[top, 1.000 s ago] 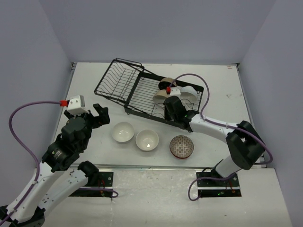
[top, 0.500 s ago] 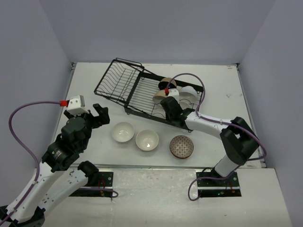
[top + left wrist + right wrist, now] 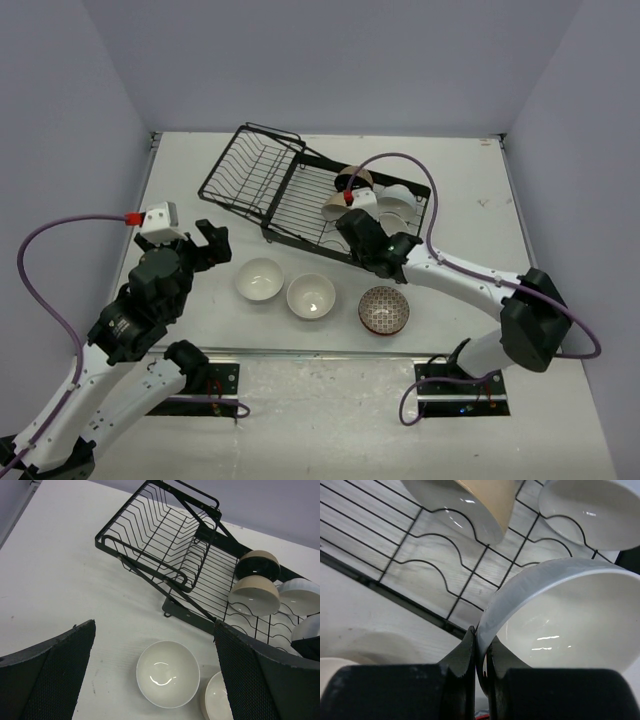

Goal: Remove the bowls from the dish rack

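Three bowls sit upright on the table [image 3: 185,180] in a row before the arm bases: a left bowl [image 3: 259,279], white; a middle bowl [image 3: 311,296], white, just beside it; and a patterned bowl [image 3: 384,309], brown, at the right end. All three lie just in front of the rack [image 3: 250,175], apart from it. The rack stands slantwise across the far half of the table, its tilted basket part to the left and its flat wavy part to the right

On the flat part, a dark bowl [image 3: 257,564], beige outside and black inside, leans on its side at the far edge. A beige bowl [image 3: 255,595] with a white inside leans just in front of it, and a far white bowl [image 3: 299,594] stands to their right

The right gripper [image 3: 480,640] is clenched on the rim of a fourth one, the held bowl [image 3: 560,610], white, with one finger inside the wall and one outside. This bowl is tilted, its opening toward the wrist camera, over the near edge of the flat part; whether it touches the wires I cannot tell. In the right wrist view the beige bowl lies beyond it to the upper left and the far white bowl to the upper right, both on the wavy wires

The left gripper [image 3: 206,240] hangs over bare table to the left of the left bowl, jaws spread wide, grasping nothing
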`<move>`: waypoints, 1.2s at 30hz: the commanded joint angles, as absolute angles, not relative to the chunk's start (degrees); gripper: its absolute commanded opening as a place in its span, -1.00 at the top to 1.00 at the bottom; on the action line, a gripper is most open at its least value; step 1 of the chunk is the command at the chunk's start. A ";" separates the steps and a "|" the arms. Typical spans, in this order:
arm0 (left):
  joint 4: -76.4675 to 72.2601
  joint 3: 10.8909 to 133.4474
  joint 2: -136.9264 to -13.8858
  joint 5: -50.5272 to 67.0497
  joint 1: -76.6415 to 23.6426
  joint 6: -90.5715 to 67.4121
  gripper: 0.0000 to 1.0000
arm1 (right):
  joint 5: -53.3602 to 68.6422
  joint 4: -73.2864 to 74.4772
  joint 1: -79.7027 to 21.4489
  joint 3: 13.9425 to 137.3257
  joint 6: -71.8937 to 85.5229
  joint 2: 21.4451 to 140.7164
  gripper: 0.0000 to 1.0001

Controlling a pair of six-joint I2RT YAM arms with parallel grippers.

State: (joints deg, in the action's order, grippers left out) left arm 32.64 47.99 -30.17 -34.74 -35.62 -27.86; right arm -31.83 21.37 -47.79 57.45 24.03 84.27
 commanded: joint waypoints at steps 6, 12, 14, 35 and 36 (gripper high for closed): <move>31.72 48.43 -29.36 -37.61 -35.07 -27.95 -1.00 | -33.42 23.73 -54.84 71.53 14.69 85.34 1.00; 35.15 49.39 -24.97 -46.66 -34.98 -32.78 -1.00 | -23.13 29.60 -63.36 86.37 7.04 97.19 1.00; 36.47 49.48 -22.78 -49.46 -35.07 -34.80 -1.00 | -20.58 32.68 -66.43 92.33 5.37 102.27 1.00; 38.06 48.87 -14.16 -54.32 -34.98 -38.67 -1.00 | -8.88 45.26 -72.86 118.48 -3.96 126.21 0.95; 37.80 48.87 -13.80 -54.23 -35.07 -38.58 -1.00 | -8.62 45.35 -72.86 118.48 -3.96 126.56 0.95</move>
